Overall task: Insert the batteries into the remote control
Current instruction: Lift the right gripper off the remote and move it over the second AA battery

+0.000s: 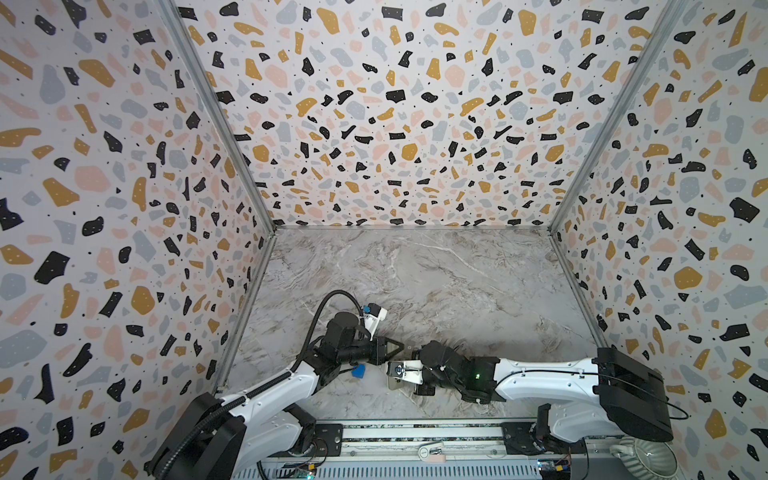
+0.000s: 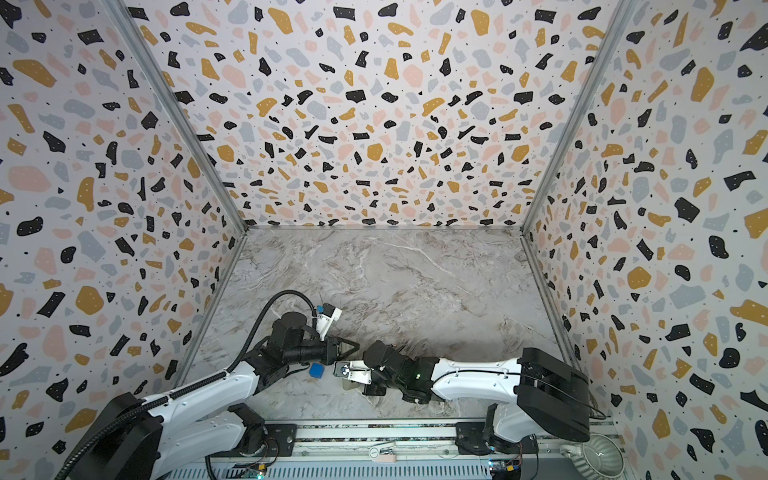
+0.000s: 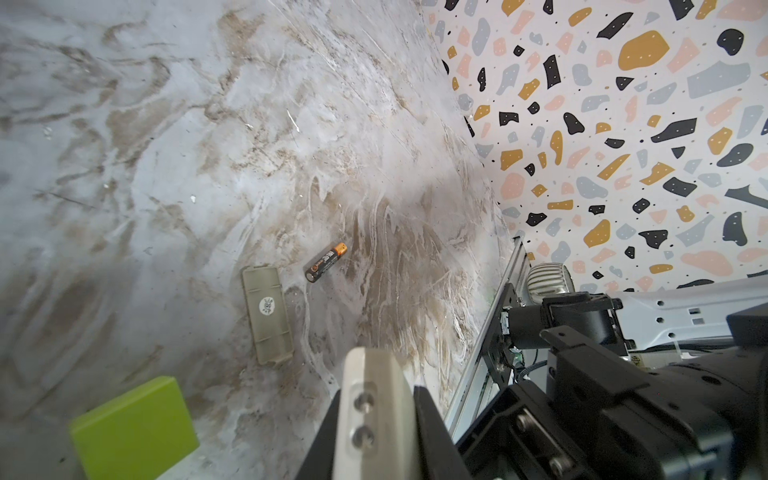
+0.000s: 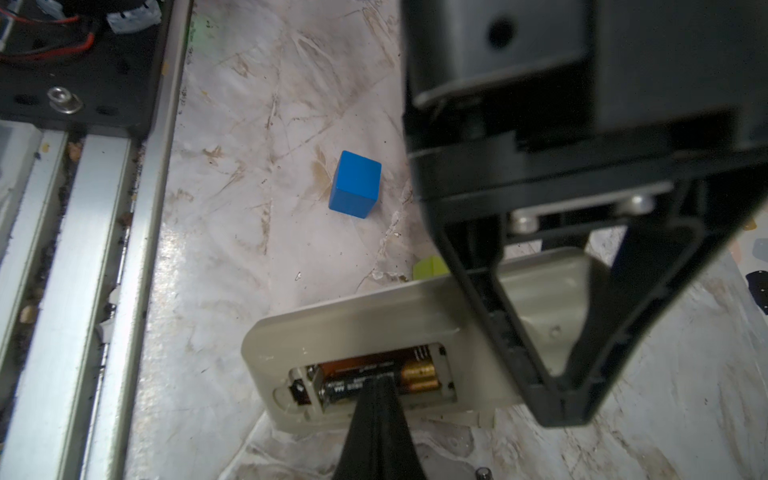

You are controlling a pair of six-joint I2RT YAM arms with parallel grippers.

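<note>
Nearest, toward 6 o'clock on the marble table point(image 1: 436, 270), the blue cube point(image 1: 358, 370) sits at about 8 o'clock from where the two grippers meet; the detached battery cover point(image 3: 268, 314) lies flat, with a loose battery point(image 3: 326, 262) near it, not touching; a green cube point(image 3: 133, 428) stands close by; just beyond, the left gripper point(image 1: 399, 347), pointing toward 3 o'clock, is clamped on the remote control point(image 4: 353, 328), its open recess turned toward the right gripper point(image 4: 376, 395); that one's tips are pressed together and rest on the battery in the recess point(image 4: 340, 390).
</note>
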